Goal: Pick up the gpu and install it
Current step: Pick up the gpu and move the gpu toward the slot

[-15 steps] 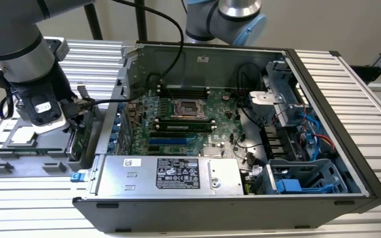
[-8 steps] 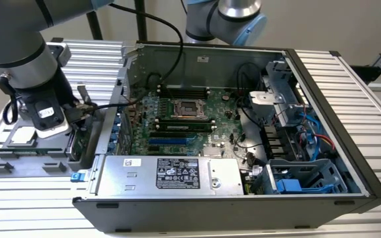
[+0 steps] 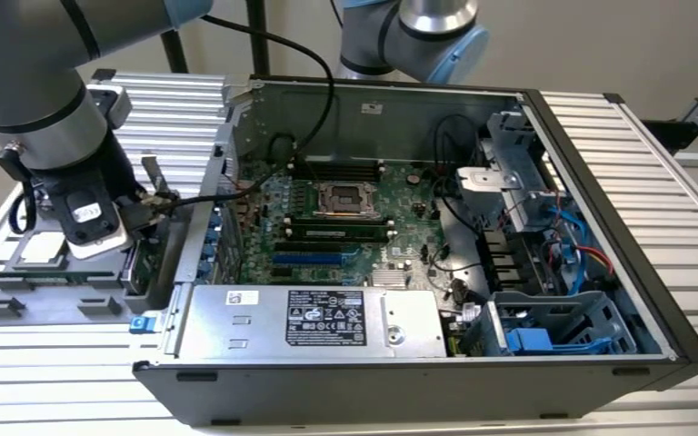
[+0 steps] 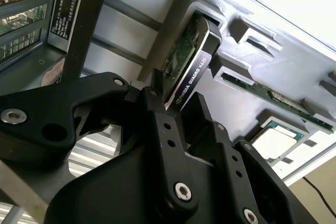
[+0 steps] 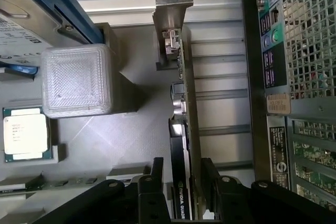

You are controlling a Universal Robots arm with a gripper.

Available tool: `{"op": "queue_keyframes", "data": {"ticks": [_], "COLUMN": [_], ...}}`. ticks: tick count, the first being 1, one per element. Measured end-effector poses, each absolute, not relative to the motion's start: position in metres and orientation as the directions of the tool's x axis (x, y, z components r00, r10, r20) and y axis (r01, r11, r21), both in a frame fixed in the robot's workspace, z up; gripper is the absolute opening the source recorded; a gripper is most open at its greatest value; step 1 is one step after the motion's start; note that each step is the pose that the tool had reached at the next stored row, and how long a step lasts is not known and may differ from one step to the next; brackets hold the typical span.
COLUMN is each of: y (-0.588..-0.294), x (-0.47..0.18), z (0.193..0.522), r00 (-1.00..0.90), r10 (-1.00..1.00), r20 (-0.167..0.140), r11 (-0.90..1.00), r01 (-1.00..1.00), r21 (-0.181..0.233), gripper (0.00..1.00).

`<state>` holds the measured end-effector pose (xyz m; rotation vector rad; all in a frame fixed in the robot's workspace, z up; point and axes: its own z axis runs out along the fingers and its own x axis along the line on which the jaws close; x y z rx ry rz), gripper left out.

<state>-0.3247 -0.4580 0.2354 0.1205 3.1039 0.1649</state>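
Note:
The gpu (image 5: 185,124) stands on edge in a slot of the grey holder tray (image 3: 46,307), outside the computer case at the exterior view's left. Its silver end bracket (image 5: 169,3) points away from the wrist, and its black cooler edge (image 4: 195,59) faces up. My gripper (image 5: 184,184) has come down over the card from above. One black finger (image 4: 152,95) is beside the green board face and the other finger (image 4: 202,116) beside the cooler side. In the exterior view the gripper (image 3: 128,241) sits low at the tray beside the case wall.
The open computer case (image 3: 385,392) lies right beside the tray, with its motherboard (image 3: 337,227) and silver power supply (image 3: 313,320) exposed. The tray also holds a processor chip (image 5: 25,137), a thin memory stick (image 4: 273,94) and a blue-framed hard drive (image 5: 31,9). A second arm (image 3: 428,36) stands behind the case.

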Motion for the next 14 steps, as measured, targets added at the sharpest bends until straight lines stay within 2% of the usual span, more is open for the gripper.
{"op": "queue_keyframes", "data": {"ticks": [9, 10, 14], "y": [-0.4580, -0.4580, -0.4580], "x": [-0.3248, -0.3248, -0.3248], "z": [0.2351, 0.2351, 0.2351], "r00": [-0.997, -0.997, -0.997], "r10": [0.079, 0.079, 0.079], "r20": [-0.027, -0.027, -0.027], "r11": [0.991, 0.991, 0.991], "r01": [0.076, 0.076, 0.076], "r21": [0.107, 0.107, 0.107], "gripper": [1.00, 0.00, 0.00]}}
